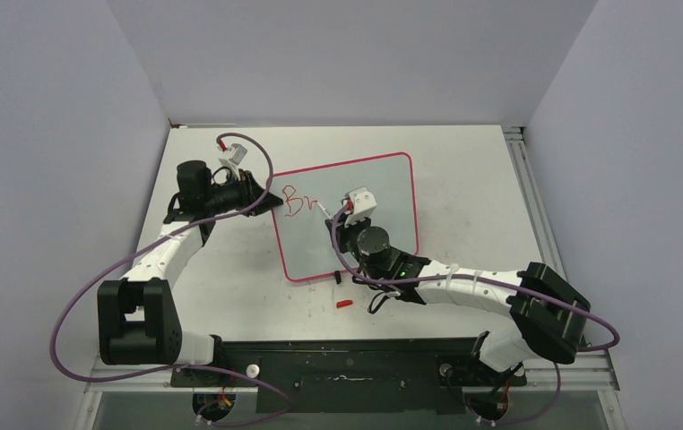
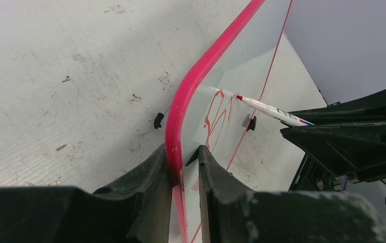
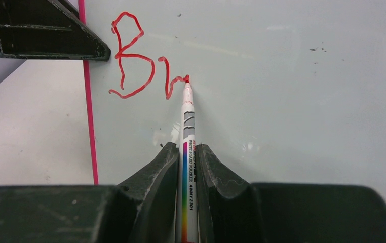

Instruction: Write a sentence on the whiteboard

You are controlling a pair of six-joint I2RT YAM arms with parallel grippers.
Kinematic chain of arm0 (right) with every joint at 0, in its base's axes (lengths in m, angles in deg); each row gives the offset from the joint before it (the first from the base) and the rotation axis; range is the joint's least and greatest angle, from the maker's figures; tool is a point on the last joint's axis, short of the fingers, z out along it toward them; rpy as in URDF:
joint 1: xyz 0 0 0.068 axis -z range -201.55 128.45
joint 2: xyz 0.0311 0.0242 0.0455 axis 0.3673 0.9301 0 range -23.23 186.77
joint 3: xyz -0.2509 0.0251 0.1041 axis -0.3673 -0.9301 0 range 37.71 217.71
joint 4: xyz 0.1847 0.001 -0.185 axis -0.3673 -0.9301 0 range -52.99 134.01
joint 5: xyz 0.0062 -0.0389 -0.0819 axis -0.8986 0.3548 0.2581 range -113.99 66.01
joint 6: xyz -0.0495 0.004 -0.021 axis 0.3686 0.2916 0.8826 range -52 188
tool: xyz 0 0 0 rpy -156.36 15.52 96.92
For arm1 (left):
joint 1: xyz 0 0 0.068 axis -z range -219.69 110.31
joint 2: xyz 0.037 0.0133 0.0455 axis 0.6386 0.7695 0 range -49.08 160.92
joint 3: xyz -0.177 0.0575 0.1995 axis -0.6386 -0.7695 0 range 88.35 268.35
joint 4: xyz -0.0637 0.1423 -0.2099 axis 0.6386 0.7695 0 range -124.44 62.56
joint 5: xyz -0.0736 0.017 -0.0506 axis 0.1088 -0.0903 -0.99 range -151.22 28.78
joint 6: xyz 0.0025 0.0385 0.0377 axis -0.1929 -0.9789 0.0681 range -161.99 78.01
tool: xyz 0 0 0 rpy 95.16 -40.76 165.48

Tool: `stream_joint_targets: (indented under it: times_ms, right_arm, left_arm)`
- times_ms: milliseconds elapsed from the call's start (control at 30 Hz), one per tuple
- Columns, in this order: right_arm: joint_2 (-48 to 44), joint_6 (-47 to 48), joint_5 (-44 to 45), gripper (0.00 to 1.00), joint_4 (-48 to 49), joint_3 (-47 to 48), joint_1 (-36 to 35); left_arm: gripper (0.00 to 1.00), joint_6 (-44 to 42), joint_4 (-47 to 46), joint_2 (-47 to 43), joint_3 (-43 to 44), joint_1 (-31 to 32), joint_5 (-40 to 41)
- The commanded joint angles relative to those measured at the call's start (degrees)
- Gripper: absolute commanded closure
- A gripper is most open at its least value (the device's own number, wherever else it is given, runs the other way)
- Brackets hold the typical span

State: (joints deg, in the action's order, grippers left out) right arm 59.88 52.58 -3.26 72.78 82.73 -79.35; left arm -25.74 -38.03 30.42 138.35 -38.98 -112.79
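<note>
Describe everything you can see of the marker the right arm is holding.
The marker is a slim white pen with a red tip, grey marks near the nose and a rainbow stripe with printed text along the barrel. Uncapped, it is clamped between the jaws of the right gripper, its tip touching the whiteboard at the end of the red "Br".

Plain pale grey-lilac walls [image 1: 347, 54] close in the tabletop [image 1: 472, 179] at the back and on both sides. The tabletop is white and matte, scuffed with small dark flecks. A metal rail [image 1: 535, 210] runs along its right edge. The light is soft and even, with faint shadows.
</note>
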Motion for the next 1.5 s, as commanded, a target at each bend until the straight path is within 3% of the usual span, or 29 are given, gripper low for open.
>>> stream_joint_targets:
  times_ms: [0, 667, 1467]
  right_arm:
    - [-1.54, -1.33, 1.78, 0.95, -0.17, -1.90, -0.17]
    - [-6.23, 0.73, 0.87, 0.95, -0.45, -1.71, -2.32]
    - [0.29, 2.99, 1.17, 0.95, 2.63, 3.48, 0.10]
  left_arm:
    - [0.85, -1.40, -0.76, -1.57, 1.68, 0.78, -0.19]
    - [0.84, -1.40, -0.65, -1.63, 1.68, 0.83, -0.06]
    - [0.85, -1.49, -0.64, -1.68, 1.64, 0.78, -0.09]
